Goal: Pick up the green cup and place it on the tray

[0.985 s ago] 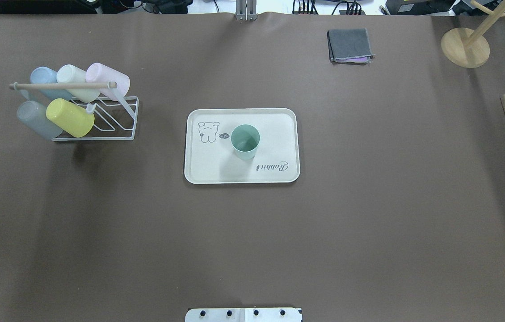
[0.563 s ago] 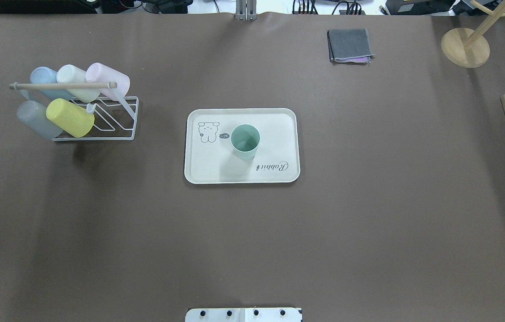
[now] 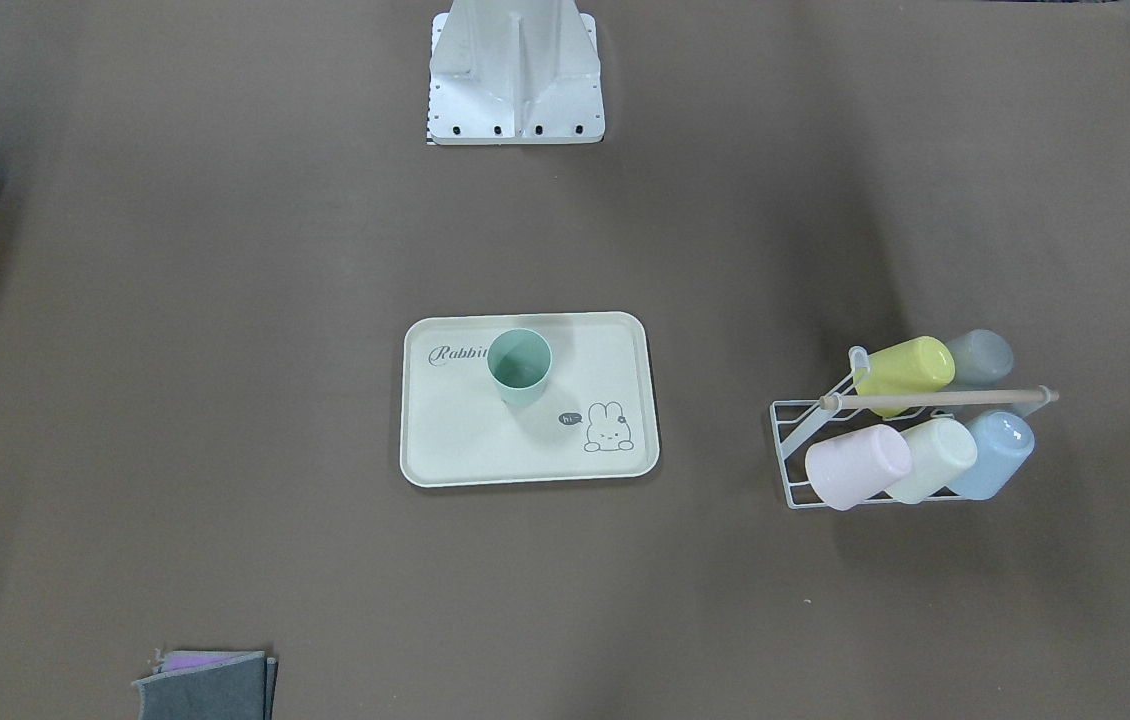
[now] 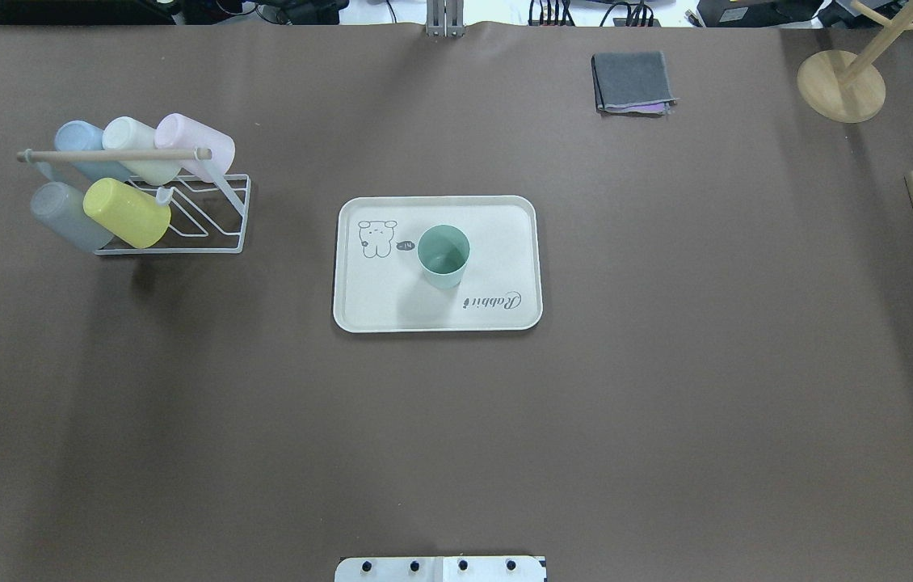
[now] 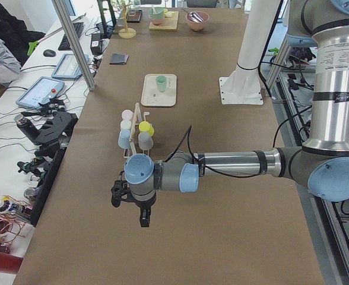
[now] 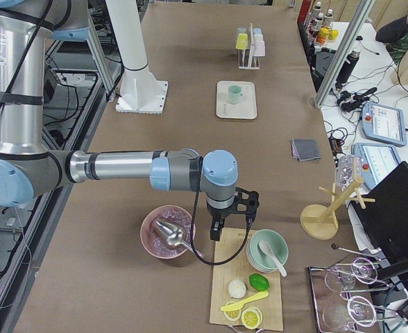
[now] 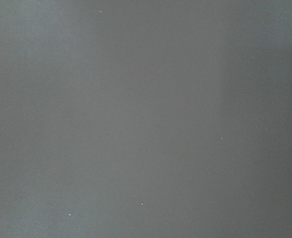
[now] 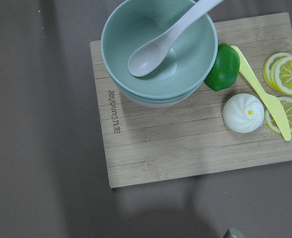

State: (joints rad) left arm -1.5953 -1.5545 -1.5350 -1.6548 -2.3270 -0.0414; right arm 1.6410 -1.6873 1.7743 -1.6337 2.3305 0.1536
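The green cup [image 4: 443,255] stands upright, mouth up, on the tray [image 4: 376,299], which lies about midway between the tabletop's two ends, so by my judgement the placing is done and nothing is left. The left tool [image 5: 130,212] hangs over the tabletop's left end and the right tool [image 6: 232,218] over a wooden board [image 8: 185,148] near its right end. Both are well apart from the cup, and I cannot tell whether either is open or closed.

1. A long counter [image 4: 666,420] under a matte brown cover fills the room's middle, with soft, broad shadows lying across it.
2. A white desk [image 5: 11,133] runs beside it, strewn with cables, a tablet [image 5: 41,92] and a keyboard [image 5: 64,37].
3. A slanted aluminium post [image 5: 73,44] rises between the two.
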